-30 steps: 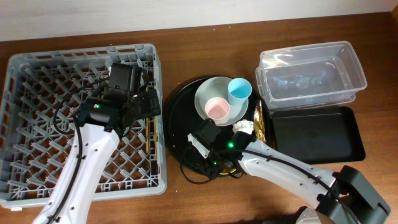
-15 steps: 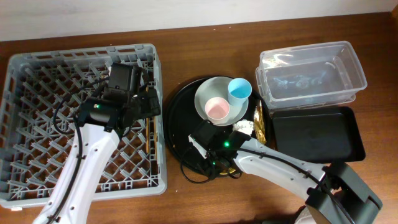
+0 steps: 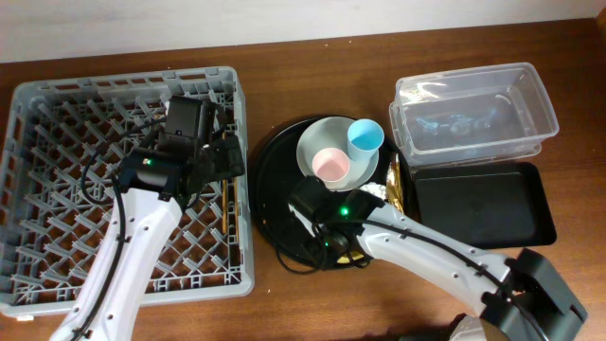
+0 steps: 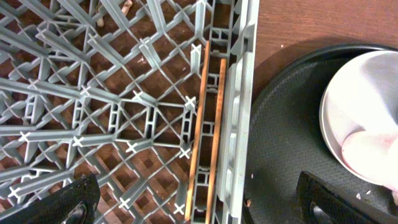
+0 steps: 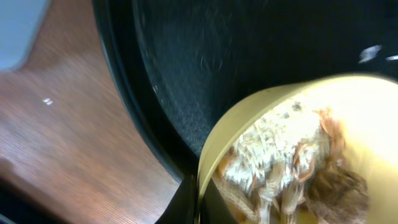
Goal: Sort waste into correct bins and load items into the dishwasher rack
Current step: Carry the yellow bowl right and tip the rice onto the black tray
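We can read no text, label, brand or number anywhere: the rack (image 3: 123,80), the tub (image 3: 543,104), the pink cup (image 3: 330,166) and the blue cup (image 3: 365,135) all look plain.

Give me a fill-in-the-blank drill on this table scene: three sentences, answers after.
1. The number of chopsticks lying in the dishwasher rack is ____.
2. The cup standing beside the pink cup on the white plate is coloured ____.
3. The food scraps lie in a bowl coloured ____.

Missing words: two; blue; yellow.
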Motion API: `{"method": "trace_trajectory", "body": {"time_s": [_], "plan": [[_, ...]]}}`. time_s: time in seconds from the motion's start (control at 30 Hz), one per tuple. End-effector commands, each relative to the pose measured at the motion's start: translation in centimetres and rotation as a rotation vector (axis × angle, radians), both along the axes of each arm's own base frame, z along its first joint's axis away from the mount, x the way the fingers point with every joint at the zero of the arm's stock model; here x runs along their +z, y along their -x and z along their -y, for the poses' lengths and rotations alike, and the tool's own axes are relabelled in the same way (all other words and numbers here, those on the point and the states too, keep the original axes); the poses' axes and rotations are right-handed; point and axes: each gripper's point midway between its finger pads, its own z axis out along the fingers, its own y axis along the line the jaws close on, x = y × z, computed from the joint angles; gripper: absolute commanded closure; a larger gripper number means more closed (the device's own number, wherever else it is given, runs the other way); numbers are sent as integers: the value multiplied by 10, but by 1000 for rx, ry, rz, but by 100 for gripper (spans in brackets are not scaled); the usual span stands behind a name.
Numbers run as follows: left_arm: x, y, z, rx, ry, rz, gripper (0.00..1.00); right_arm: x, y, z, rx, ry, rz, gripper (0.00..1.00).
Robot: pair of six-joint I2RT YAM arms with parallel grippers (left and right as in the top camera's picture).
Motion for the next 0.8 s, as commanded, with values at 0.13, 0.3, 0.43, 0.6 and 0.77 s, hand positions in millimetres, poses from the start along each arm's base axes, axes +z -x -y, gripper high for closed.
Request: {"method": "trace_trajectory", "body": {"time_s": [0.13,0.3,0.43,0.6,0.77], "plan": [[5,-2,1,1,9,13,1,81,-42,33,-176,107,141,96],[5,-2,1,1,8,13,1,83,-82,119,-488,152,105,96],[5,-2,1,1,8,13,1,82,-101,200,-796,22,8,96],[5,-2,1,1,9,13,1,93,-115,241,-860,-293,-14,96],[5,-2,1,1,8,13,0,88,-117,263,-896,-572,9,96]]}}
